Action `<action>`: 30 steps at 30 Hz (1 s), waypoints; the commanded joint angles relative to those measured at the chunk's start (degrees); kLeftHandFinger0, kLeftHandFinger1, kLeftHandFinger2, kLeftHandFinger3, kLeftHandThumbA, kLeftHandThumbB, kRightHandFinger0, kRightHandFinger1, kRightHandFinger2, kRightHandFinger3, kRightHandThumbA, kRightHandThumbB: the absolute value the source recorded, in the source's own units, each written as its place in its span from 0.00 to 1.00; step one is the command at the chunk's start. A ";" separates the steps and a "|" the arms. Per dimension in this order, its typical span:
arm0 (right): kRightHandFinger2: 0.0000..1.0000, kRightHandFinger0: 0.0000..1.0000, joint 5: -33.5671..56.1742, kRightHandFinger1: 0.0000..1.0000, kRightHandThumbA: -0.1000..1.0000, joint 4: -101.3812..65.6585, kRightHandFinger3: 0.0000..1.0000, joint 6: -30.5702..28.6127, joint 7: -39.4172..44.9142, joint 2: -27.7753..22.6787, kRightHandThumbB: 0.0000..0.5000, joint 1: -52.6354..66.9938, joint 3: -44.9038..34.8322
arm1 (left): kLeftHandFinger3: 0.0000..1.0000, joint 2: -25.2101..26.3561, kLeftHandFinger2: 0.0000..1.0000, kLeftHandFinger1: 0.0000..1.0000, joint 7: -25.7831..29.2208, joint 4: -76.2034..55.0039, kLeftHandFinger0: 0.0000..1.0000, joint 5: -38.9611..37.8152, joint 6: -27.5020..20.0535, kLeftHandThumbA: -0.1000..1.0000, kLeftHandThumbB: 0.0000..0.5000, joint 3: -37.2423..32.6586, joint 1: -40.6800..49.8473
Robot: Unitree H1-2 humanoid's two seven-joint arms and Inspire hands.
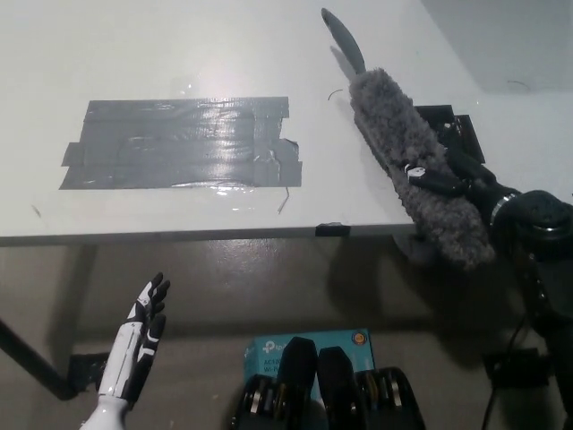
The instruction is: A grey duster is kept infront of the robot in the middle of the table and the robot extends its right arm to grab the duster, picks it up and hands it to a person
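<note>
The grey fluffy duster (412, 161) lies along the right part of the white table (179, 54), its dark handle (345, 40) pointing toward the far side. My black right hand (448, 170) is shut around the middle of the fluffy head, near the table's right front corner. The lower end of the duster hangs past the table edge. My white left hand (139, 345) rests low at the lower left, below the table, fingers spread and holding nothing.
A large patch of grey tape (179, 143) covers the table's middle left. A blue box (309, 354) sits on the floor under the table edge. A dark table leg (31, 358) slants at the far left.
</note>
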 commanded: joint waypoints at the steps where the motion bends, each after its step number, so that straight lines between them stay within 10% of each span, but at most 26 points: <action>1: 0.85 0.00 43.21 0.36 0.00 -21.44 1.00 4.40 -7.00 0.52 0.37 2.55 3.39 | 1.00 0.59 1.00 1.00 1.04 -2.27 1.00 -0.10 -1.24 1.00 0.61 0.36 -1.16; 30: 0.84 0.00 66.57 0.44 0.00 -34.61 1.00 4.40 -17.58 7.64 0.21 13.93 5.40 | 1.00 0.63 1.00 1.00 1.52 -2.05 1.00 0.82 -1.59 1.00 0.61 0.29 -1.72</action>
